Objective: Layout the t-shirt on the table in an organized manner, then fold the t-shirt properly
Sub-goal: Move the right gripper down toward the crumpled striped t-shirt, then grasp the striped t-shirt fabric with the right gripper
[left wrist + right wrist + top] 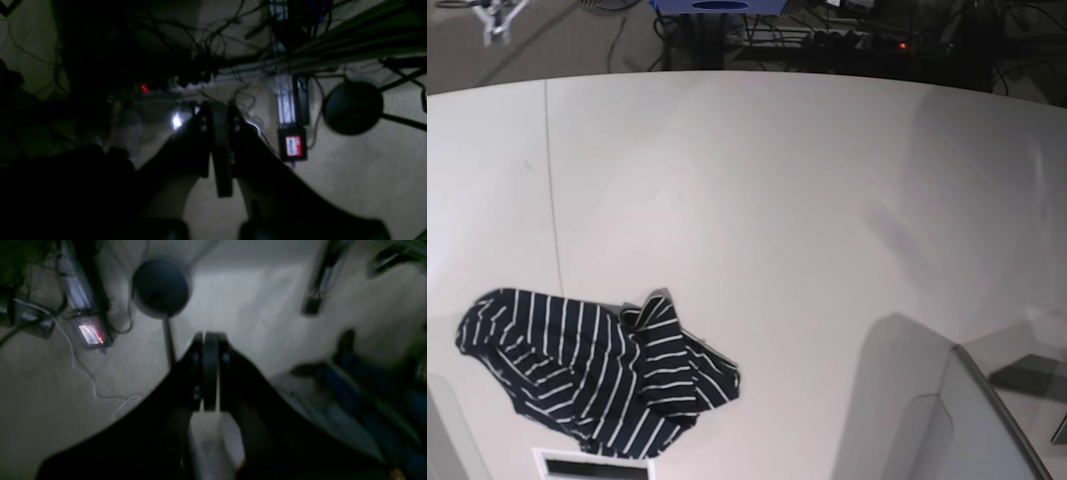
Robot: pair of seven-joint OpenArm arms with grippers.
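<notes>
Still Crumpled: Striped T-Shirt Near the Table's Front Edge

In the base view the t-shirt [592, 375] is seen bunched in a rumpled heap on the table [777, 200], at the near left, at the lower end of the thin dark seam line [552, 190]. One flap is folded over the middle of the heap. Neither arm is touching it. Each wrist camera is pointed at a dim floor strewn with cables. The left gripper [220, 146] is seen with its fingers pressed together on nothing. The right gripper [210, 373] is likewise closed and empty.
</notes>
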